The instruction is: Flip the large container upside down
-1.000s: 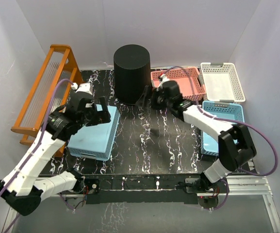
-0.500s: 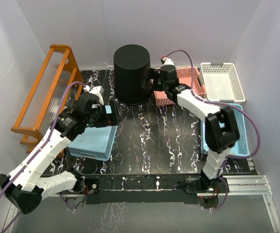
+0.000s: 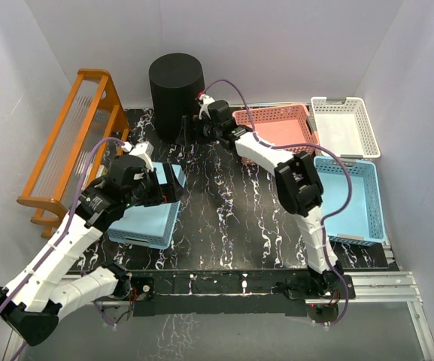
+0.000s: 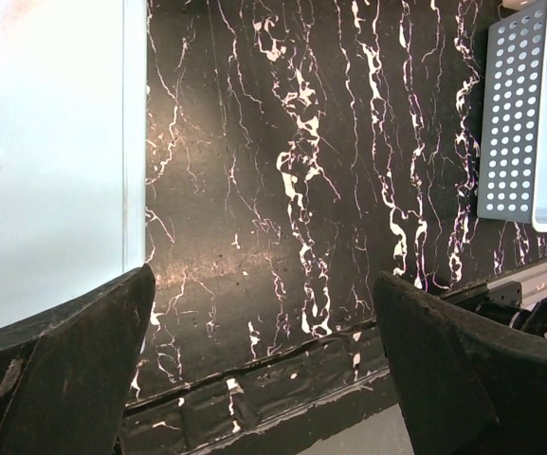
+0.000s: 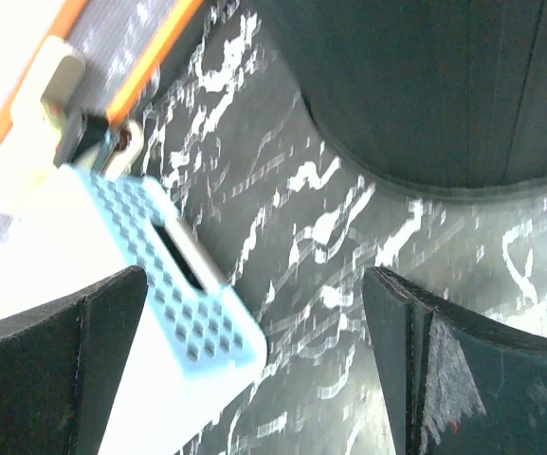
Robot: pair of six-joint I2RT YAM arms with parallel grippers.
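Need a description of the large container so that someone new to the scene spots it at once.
Start at the black marbled table and look to its far edge, between the orange slatted rack on the left and the pink basket. The large container stands there. It is the only tall, round, solid black thing, unlike the shallow, perforated, rectangular basket beside it.

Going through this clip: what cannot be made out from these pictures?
- Top view: whether the right gripper touches the large container. It is black against black and too small to tell.
- Right wrist view: the large container's upper part, cut off by the top edge.
- Top view: the far end of the blue basket, hidden under the left gripper.
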